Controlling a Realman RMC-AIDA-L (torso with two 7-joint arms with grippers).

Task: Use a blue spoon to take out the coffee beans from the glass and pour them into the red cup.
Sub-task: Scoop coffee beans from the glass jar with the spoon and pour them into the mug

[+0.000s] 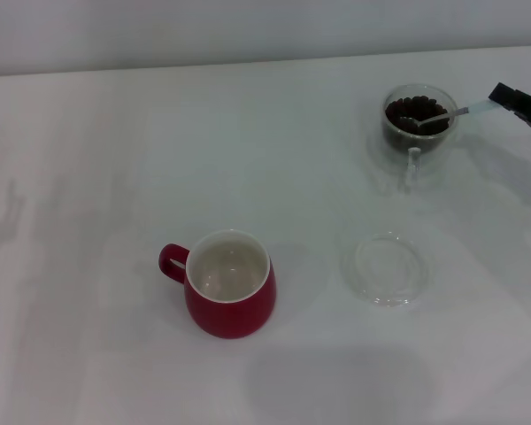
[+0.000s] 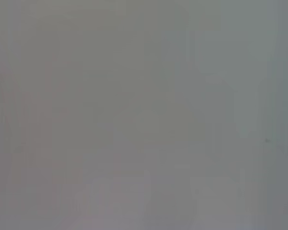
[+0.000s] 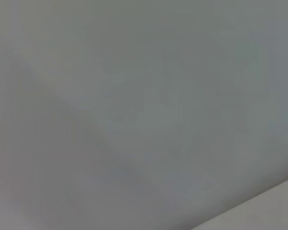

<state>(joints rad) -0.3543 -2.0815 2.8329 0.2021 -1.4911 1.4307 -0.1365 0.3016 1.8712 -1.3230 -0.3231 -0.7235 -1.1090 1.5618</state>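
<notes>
Head view is showing the right gripper (image 1: pixel 503 96) reaching in from the right edge at the far side of the white table (image 1: pixel 115 159), its dark fingers closing narrowly on the pale tip of the blue spoon (image 1: pixel 442 115). That spoon is lying at a slant across the rim of the glass (image 1: pixel 419 119), its handle sticking out over the right side and its silver bowl sitting among the coffee beans (image 1: pixel 416 117) that are filling the glass. This glass is standing upright at the far right of the table, with its clear side handle pointing toward the near edge. Nearer and slightly left of it, well apart, a flat clear saucer (image 1: pixel 388 268) is lying on the table. Left of the saucer, the red cup (image 1: pixel 228 283) is standing upright near the middle of the near side, showing a cream inside and turning its loop handle to the left. Both wrist views are showing only blank pale grey. No part of the left gripper is appearing in any view, so I cannot tell how its jaws are standing
</notes>
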